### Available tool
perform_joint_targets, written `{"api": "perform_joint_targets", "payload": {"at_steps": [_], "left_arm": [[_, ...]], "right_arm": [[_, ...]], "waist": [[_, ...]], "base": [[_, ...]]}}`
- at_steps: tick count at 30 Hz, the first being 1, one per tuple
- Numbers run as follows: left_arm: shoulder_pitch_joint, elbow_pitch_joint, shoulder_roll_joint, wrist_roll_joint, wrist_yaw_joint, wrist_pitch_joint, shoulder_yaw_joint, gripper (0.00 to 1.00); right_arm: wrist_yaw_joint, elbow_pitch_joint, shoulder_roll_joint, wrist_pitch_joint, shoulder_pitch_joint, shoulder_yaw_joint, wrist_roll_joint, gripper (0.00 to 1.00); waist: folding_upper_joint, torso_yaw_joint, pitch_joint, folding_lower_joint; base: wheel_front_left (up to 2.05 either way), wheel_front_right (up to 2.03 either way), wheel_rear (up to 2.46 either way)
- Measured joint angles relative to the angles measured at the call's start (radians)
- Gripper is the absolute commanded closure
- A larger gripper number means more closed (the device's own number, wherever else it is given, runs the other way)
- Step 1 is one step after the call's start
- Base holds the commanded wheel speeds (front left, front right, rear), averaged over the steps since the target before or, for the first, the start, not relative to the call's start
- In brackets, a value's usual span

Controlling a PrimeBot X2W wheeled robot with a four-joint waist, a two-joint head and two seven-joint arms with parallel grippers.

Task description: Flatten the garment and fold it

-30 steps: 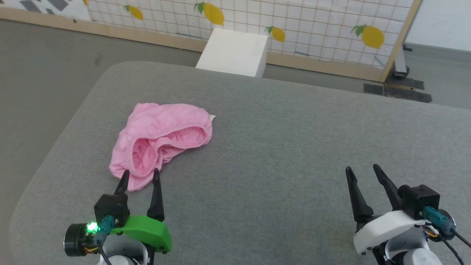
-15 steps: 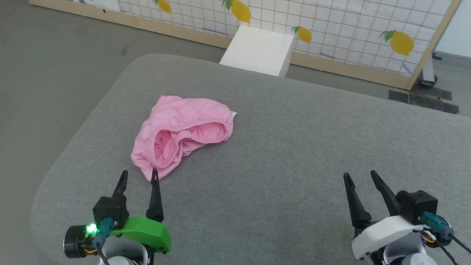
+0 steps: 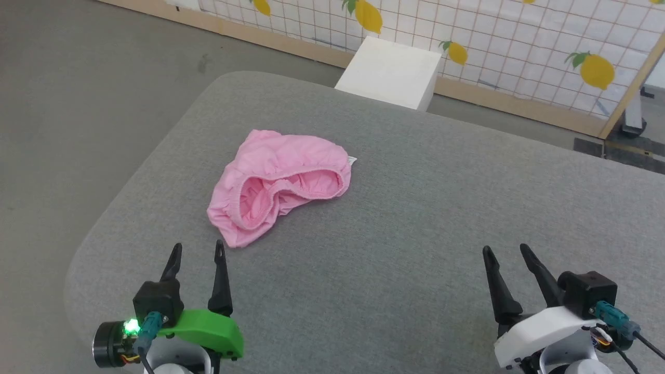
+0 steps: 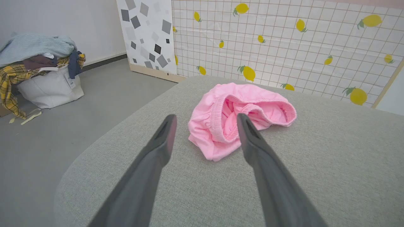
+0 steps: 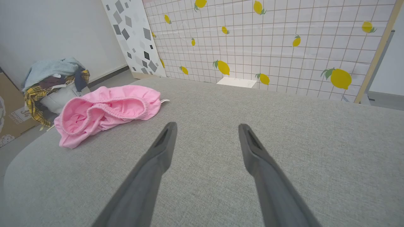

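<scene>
One white label (image 3: 353, 160) pokes from the crumpled pink garment (image 3: 283, 176).

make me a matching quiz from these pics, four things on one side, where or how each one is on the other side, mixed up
Column one
1. light pink cotton shorts
2. white square box
3. white fabric bag heaped with clothes
4. left pincer

Column two
a. between the grey padded table and the lemon-print screen
b. open, holding nothing
c. crumpled on that table, waistband gaping
d. on the floor by the plain white wall

Pairs: 1-c, 2-a, 3-d, 4-b
</scene>
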Motion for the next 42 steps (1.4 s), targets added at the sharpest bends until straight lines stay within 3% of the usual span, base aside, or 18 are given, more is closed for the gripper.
{"api": "perform_joint_targets", "payload": {"at_steps": [42], "left_arm": [[0.0,0.06,0.0,-0.06,0.031,-0.084,-0.028,0.0]], "right_arm": [[0.0,0.056,0.0,-0.029,0.003,0.004,0.073,0.0]], "waist": [[0.0,0.137,0.009,0.0]], "base": [[0.0,0.0,0.0]]}}
